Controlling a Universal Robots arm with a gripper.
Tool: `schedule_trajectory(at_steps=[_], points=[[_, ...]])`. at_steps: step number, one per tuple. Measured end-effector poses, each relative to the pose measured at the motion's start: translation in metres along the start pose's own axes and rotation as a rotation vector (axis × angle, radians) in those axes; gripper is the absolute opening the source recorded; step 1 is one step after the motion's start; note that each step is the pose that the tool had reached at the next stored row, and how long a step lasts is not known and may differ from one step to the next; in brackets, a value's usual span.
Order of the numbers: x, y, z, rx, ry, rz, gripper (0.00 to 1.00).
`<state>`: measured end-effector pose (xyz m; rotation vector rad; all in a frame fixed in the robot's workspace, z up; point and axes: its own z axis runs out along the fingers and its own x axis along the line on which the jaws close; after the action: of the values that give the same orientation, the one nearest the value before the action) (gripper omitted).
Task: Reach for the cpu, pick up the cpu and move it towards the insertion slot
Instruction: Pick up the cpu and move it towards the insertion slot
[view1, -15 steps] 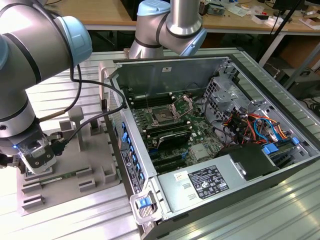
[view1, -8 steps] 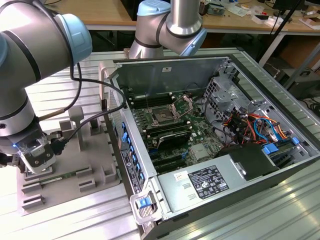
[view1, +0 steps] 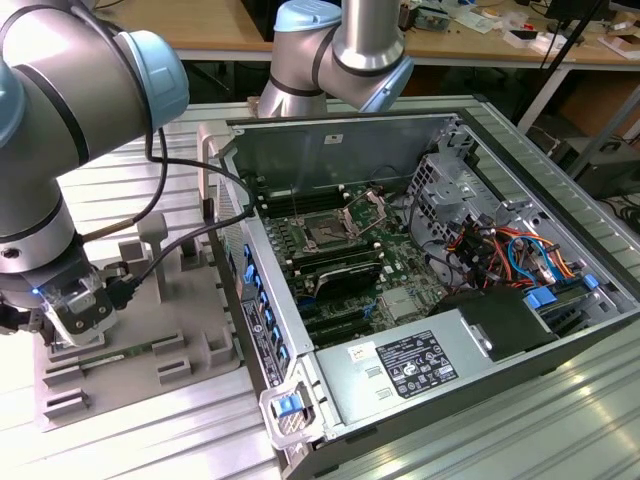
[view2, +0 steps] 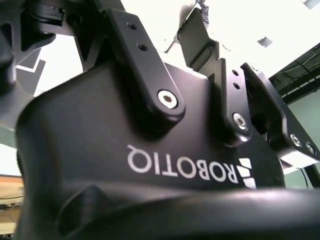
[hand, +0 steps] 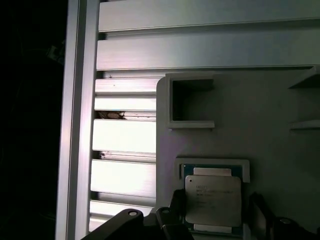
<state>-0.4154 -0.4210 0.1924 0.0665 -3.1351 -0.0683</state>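
Note:
The cpu (hand: 212, 199), a small square chip with a pale metal top, lies in a recess of the grey fixture tray (hand: 240, 115). In the first wrist view my gripper (hand: 218, 212) is open and straddles it, one dark finger (hand: 176, 212) at one edge and the other a little off the opposite edge. In the exterior view the gripper (view1: 72, 318) hangs low over the tray (view1: 190, 330) at the exterior view's left, covering the chip. The insertion slot (view1: 325, 236), a dark square socket with its silver bracket raised, sits on the motherboard inside the open computer case.
The computer case (view1: 420, 250) lies open at the exterior view's right, with cables, a drive cage and a power supply (view1: 410, 365). A thin green memory stick (view1: 115, 352) rests on the tray near the gripper. Upright grey posts (view1: 152, 240) stand on the tray. The gripper's black housing (view2: 150, 150) is close up in the second wrist view.

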Motion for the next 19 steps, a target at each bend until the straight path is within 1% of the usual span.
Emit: schedule_trajectory(at_steps=[1, 2, 3, 4, 16, 17, 18, 19], points=[[0.0001, 0.0006, 0.0004, -0.001, 0.0, -0.002, 0.62], [0.0001, 0.0014, 0.0009, -0.0041, -0.0002, -0.004, 0.62], [0.0001, 0.0018, 0.0011, -0.0092, -0.0002, -0.004, 0.62], [0.0001, 0.0018, 0.0013, -0.0105, -0.0003, -0.004, 0.62], [0.0001, 0.0017, 0.0013, -0.0118, -0.0003, -0.004, 0.62], [0.0002, 0.0017, 0.0012, -0.0118, -0.0001, -0.004, 0.6], [0.0002, 0.0017, 0.0012, -0.012, -0.0002, -0.004, 0.55], [0.0001, 0.0017, 0.0012, -0.012, -0.0002, -0.004, 0.55]])
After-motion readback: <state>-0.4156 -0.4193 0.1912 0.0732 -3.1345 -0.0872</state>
